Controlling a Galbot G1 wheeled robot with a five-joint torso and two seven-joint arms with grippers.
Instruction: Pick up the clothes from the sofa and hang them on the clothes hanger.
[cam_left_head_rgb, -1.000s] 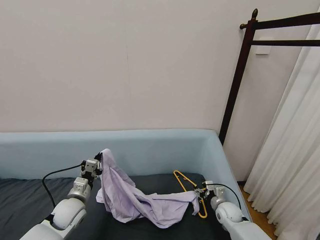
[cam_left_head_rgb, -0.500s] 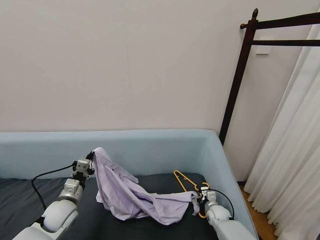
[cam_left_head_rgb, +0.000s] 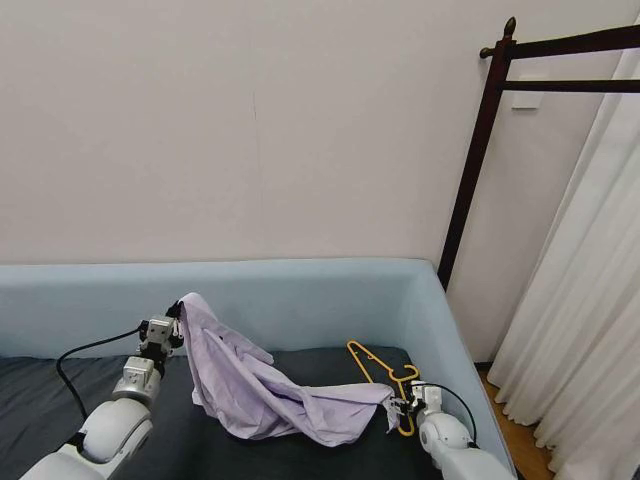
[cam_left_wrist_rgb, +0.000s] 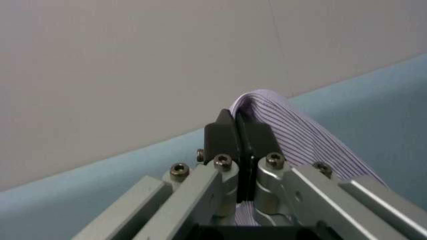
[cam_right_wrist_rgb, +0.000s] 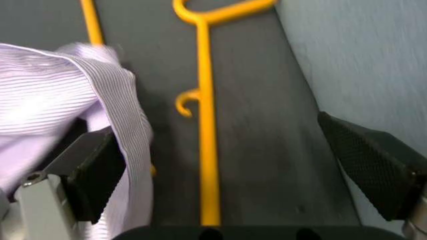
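Note:
A lilac striped shirt (cam_left_head_rgb: 262, 392) lies across the dark sofa seat, one corner lifted up at the left. My left gripper (cam_left_head_rgb: 176, 322) is shut on that raised corner (cam_left_wrist_rgb: 267, 115), its pads pressed together on the cloth in front of the blue backrest. A yellow hanger (cam_left_head_rgb: 380, 374) lies on the seat to the right of the shirt, partly under the cloth. My right gripper (cam_left_head_rgb: 402, 408) stands open low over the seat, with the hanger's bar (cam_right_wrist_rgb: 205, 150) between its fingers (cam_right_wrist_rgb: 363, 160) and the shirt's edge (cam_right_wrist_rgb: 80, 100) beside one pad.
The sofa's light blue backrest and arm (cam_left_head_rgb: 420, 300) wrap around the seat. A dark wooden clothes rack (cam_left_head_rgb: 480, 140) stands to the right behind the sofa arm, next to white curtains (cam_left_head_rgb: 590, 300). A black cable (cam_left_head_rgb: 95, 345) trails from my left arm.
My left gripper has carried the shirt corner to the left and slightly back. My right gripper has drawn back and down over the hanger beside the shirt's edge.

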